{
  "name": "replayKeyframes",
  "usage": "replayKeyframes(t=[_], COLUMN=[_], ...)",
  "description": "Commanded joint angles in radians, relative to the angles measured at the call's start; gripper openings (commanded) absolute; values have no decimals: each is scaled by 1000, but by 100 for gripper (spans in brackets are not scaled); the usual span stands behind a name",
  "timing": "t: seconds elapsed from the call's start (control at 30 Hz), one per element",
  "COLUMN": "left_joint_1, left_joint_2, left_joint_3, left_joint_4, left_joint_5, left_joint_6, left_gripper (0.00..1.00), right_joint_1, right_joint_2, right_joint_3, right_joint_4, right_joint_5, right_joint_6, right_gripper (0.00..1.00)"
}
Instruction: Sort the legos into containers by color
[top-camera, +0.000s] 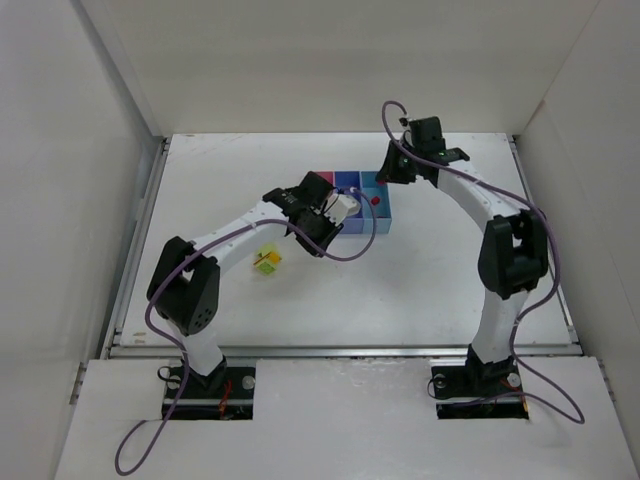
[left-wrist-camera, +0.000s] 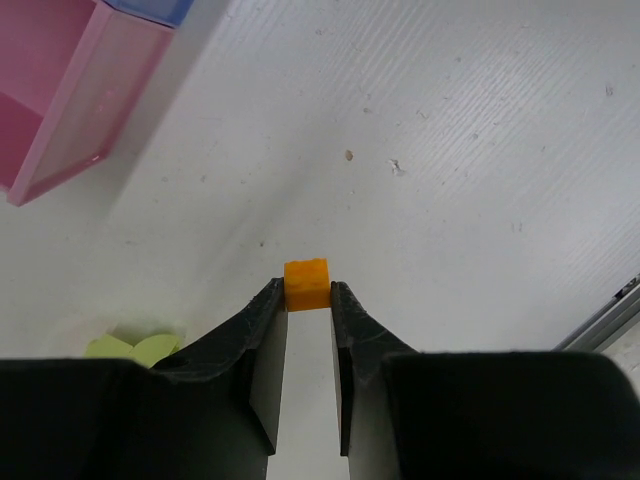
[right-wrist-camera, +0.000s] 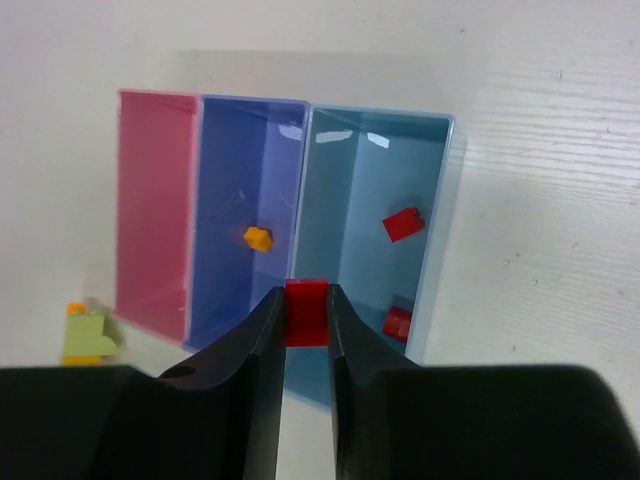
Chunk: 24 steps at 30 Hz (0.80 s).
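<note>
My left gripper (left-wrist-camera: 307, 290) is shut on a small orange lego (left-wrist-camera: 306, 284), held above the white table just in front of the pink container (left-wrist-camera: 60, 110). My right gripper (right-wrist-camera: 306, 297) is shut on a red lego (right-wrist-camera: 305, 312) above the far end of the light blue container (right-wrist-camera: 430, 210). Two red legos (right-wrist-camera: 403, 224) lie inside that light blue bin. One orange lego (right-wrist-camera: 258, 238) lies in the purple-blue container (right-wrist-camera: 225, 150). The pink container (right-wrist-camera: 150, 180) shows nothing inside. A small cluster of lime green, yellow and orange legos (top-camera: 267, 262) rests on the table to the left of the bins.
The three joined bins (top-camera: 385, 222) sit mid-table between the two arms. White walls enclose the table on the left, back and right. A metal rail (top-camera: 340, 350) runs along the near edge. Purple cables loop off both arms.
</note>
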Motion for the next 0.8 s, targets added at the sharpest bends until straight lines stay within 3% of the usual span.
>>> replayKeyframes(t=[0.0,0.03,0.1,0.2,0.43,0.77], left_joint_1=[9,9,9,9,9,9], left_joint_2=[-70,-70,-70,-70,-70,-70], left_joint_3=[-17,-17,-17,-17,3,3], left_joint_4=[12,12,22,22,22,22], left_joint_5=[15,15,15,24,35,35], left_joint_6=[-13,-13,-23,-32,-32,-41], left_gripper=[0,0,0,0,0,0], right_joint_1=[31,31,31,31,31,20], right_joint_2=[38,49,58,67,57,-135], right_joint_3=[111,112,121,131,132,53], right_joint_4=[-78,-78,-78,-87,-88,-88], right_joint_5=[57,57,68,68,39,92], right_joint_6=[-51,-51,-51,-51,-51,-51], right_gripper=[25,28,44,60,66,66])
